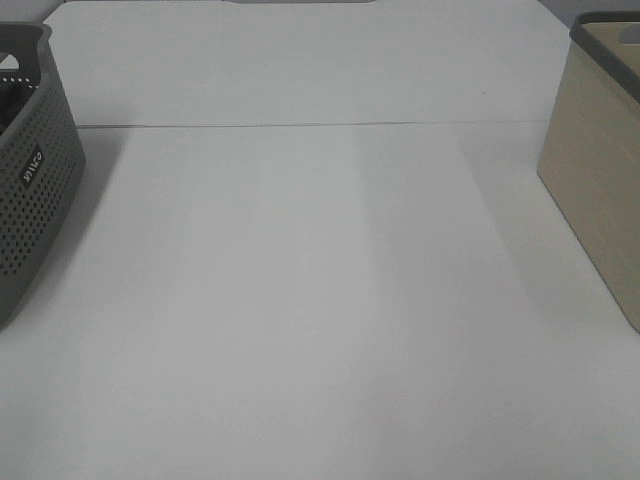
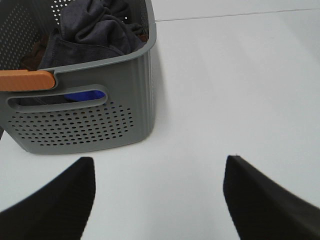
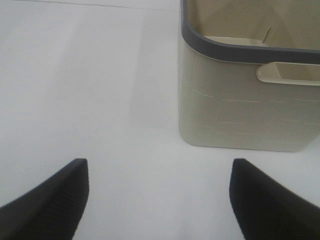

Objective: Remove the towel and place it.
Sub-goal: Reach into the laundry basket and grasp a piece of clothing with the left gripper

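Both claws gape wide, holding nothing: left gripper (image 2: 159, 162) and right gripper (image 3: 160, 162) hover above the white table (image 2: 225, 75). Beyond the left one, the towel (image 2: 95, 30) lies bunched inside the grey perforated basket (image 2: 80, 125). Removal looks not yet begun; next, the left must reach over the rim and pinch cloth

The grey perforated basket (image 1: 40, 200) bears a small label (image 1: 33, 167) whose pale lettering is too blurred to read
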You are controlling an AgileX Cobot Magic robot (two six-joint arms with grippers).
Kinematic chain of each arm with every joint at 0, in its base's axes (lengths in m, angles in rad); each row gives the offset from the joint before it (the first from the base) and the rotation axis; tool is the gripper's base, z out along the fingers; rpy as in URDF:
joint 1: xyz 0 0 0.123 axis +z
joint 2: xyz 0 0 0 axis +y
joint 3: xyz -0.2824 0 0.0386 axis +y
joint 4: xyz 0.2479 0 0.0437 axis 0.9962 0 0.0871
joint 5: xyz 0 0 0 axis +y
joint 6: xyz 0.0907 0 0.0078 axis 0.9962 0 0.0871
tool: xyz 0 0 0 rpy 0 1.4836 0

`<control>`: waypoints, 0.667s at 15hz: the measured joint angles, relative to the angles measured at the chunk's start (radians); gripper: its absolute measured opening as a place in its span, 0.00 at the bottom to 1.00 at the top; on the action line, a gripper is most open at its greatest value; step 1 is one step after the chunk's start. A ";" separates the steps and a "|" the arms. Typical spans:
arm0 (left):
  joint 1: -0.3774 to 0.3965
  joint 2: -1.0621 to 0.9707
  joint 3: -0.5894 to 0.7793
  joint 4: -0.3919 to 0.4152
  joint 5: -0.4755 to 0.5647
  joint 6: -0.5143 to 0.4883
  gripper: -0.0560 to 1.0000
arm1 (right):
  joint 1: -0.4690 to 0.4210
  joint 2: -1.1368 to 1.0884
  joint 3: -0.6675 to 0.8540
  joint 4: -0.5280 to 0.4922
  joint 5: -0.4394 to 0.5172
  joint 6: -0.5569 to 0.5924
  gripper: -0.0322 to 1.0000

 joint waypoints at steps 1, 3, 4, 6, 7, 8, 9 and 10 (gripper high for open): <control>0.000 0.000 0.000 0.000 0.000 0.000 0.70 | 0.000 0.000 0.000 0.000 0.000 0.000 0.77; 0.000 0.000 0.000 0.000 0.000 0.000 0.70 | 0.000 0.000 0.000 0.000 0.000 0.000 0.77; 0.000 0.000 0.000 0.000 0.000 0.000 0.70 | 0.000 0.000 0.000 0.000 0.000 0.000 0.77; 0.000 0.000 0.000 0.000 0.000 0.000 0.70 | 0.000 0.000 0.000 0.000 0.000 0.000 0.77; 0.000 0.000 0.000 0.000 0.000 0.000 0.70 | 0.000 0.000 0.000 0.000 0.000 0.000 0.77; 0.000 0.000 0.000 0.000 0.000 0.000 0.70 | 0.000 0.000 0.000 0.000 0.000 0.000 0.77; 0.000 0.000 0.000 0.000 0.000 0.000 0.70 | 0.000 0.000 0.000 0.000 0.000 0.000 0.77; 0.000 0.000 0.000 0.000 0.000 0.000 0.70 | 0.000 0.000 0.000 0.000 0.000 0.000 0.77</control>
